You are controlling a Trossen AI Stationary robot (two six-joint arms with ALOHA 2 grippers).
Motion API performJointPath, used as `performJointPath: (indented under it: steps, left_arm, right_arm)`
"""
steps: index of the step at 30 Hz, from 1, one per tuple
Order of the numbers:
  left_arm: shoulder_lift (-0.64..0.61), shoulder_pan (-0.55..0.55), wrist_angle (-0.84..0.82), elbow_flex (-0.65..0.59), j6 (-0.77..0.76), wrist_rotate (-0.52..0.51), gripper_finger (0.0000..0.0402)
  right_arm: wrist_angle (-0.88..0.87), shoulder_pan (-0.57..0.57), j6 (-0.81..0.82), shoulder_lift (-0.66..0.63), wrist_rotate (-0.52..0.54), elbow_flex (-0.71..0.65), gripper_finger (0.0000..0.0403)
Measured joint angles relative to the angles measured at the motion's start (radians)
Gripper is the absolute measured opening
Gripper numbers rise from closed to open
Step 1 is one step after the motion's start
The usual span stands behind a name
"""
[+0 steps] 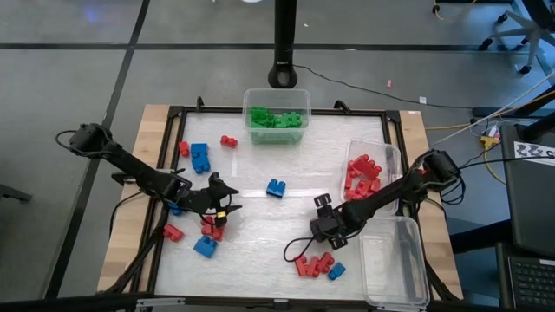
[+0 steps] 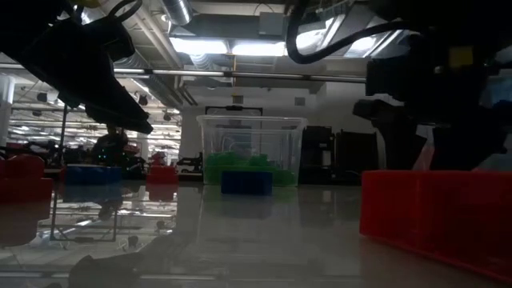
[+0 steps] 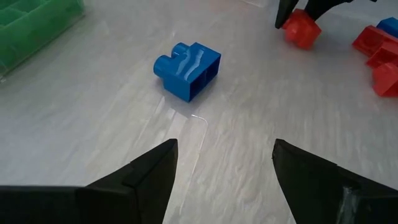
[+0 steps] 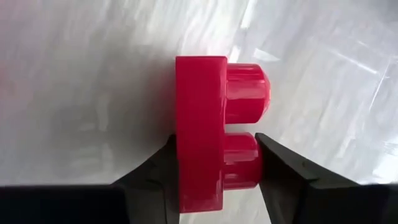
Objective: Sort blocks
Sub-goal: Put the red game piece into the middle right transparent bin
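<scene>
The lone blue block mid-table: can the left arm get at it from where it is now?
Probably yes. The left gripper is open and faces the blue block across bare table, with nothing between them. The right gripper works at a red block off to the side.

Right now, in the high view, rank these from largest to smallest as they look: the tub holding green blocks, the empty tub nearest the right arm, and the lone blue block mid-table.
1. Empty tub, largest.
2. Tub of green blocks, clearly smaller in outline.
3. Lone blue block, far smaller than either tub.
</scene>
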Motion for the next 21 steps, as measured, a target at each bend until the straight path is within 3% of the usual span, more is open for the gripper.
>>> performJointPath:
  steps: [5,9,17,21]
  left_arm:
    - [0.000,0.000,0.000,0.000,-0.006,0.000,0.0251]
    - [0.000,0.000,0.000,0.000,-0.007,0.000,0.0251]
    - [0.000,0.000,0.000,0.000,-0.008,0.000,0.0251]
    - [0.000,0.000,0.001,0.000,-0.008,0.000,0.0251]
  right_arm:
    - [-0.024,0.000,0.000,0.000,0.002,0.014,0.0161]
    - [-0.116,0.000,-0.001,0.000,0.016,0.098,0.0169]
    - [-0.444,0.000,-0.060,0.000,0.148,0.332,0.0166]
    - [-0.561,0.000,-0.054,-0.031,0.225,0.386,0.0167]
